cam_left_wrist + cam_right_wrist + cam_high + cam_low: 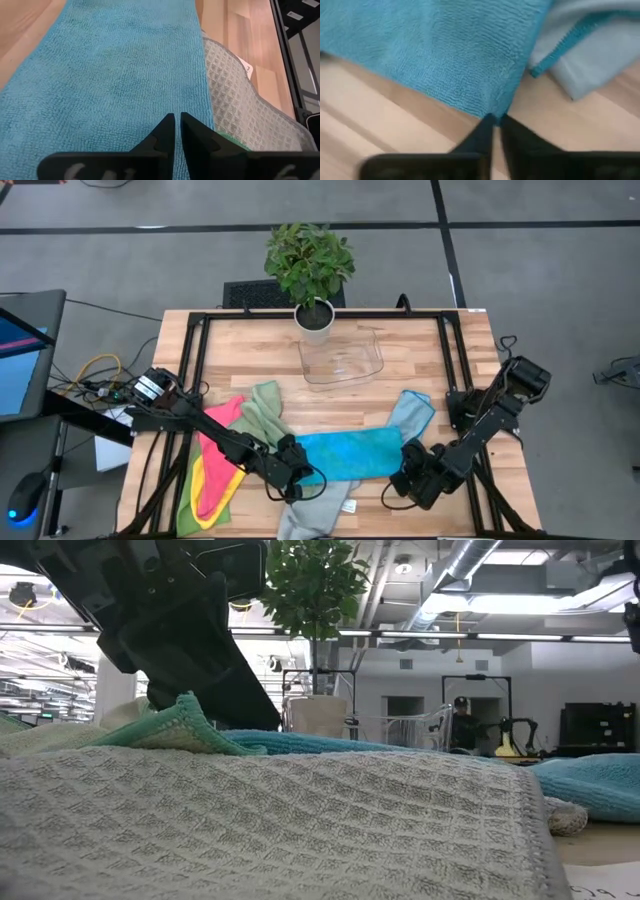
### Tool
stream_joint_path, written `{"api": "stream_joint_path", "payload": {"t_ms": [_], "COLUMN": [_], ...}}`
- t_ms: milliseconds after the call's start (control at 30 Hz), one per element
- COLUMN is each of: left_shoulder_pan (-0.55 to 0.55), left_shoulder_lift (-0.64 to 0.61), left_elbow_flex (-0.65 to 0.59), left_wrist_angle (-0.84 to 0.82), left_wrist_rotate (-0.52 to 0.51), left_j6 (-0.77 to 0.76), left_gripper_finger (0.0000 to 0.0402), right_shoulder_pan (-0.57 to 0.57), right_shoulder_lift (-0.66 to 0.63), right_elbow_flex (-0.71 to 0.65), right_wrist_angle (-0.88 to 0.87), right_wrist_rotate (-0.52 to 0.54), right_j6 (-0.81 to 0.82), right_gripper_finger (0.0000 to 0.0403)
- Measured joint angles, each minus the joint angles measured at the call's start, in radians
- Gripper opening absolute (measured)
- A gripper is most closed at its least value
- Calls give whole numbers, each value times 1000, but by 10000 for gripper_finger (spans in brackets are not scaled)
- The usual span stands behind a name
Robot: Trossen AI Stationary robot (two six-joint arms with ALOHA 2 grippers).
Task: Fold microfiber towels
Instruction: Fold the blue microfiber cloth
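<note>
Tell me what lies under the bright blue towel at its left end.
The bright blue towel overlaps a grey waffle-weave towel there, with a bit of green cloth showing at the edge. The left gripper, shut, rests on the blue towel. How far the grey towel runs beneath is covered.

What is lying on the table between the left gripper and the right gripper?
In the high view, the bright blue towel spans the gap from the left gripper to the right gripper; a grey waffle-weave towel lies partly under it.

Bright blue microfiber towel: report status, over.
Left gripper shut on the bright blue microfiber towel. Right gripper shut at its corner. Towel flat on the wooden table; nothing obstructing.
</note>
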Motion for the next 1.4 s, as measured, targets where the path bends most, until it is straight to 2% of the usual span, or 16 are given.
{"api": "stream_joint_path", "payload": {"t_ms": [67,233,367,500,867,1167,1400], "left_shoulder_pan": [0,0,0,0,0,0,0], "left_shoulder_lift": [0,0,0,0,0,0,0], "left_elbow_flex": [0,0,0,0,0,0,0], "left_wrist_angle": [0,0,0,0,0,0,0], "left_wrist_rotate": [-8,-9,-9,-9,-8,-8,-8], "left_j6": [1,10,10,10,10,10,10], "left_gripper_finger": [20,20,20,20,20,20,20], "right_shoulder_pan": [-12,-49,-96,-148,-254,-287,-299], "right_shoulder_lift": [-10,-47,-67,-65,72,218,285], "right_elbow_flex": [-1,27,79,143,322,466,522], "right_wrist_angle": [12,6,2,3,67,84,112], "right_wrist_rotate": [-3,1,9,25,29,7,-19], "right_j6": [-42,-101,-215,-334,-622,-767,-813], "right_gripper_finger": [14,25,9,15,15,16,19]}}
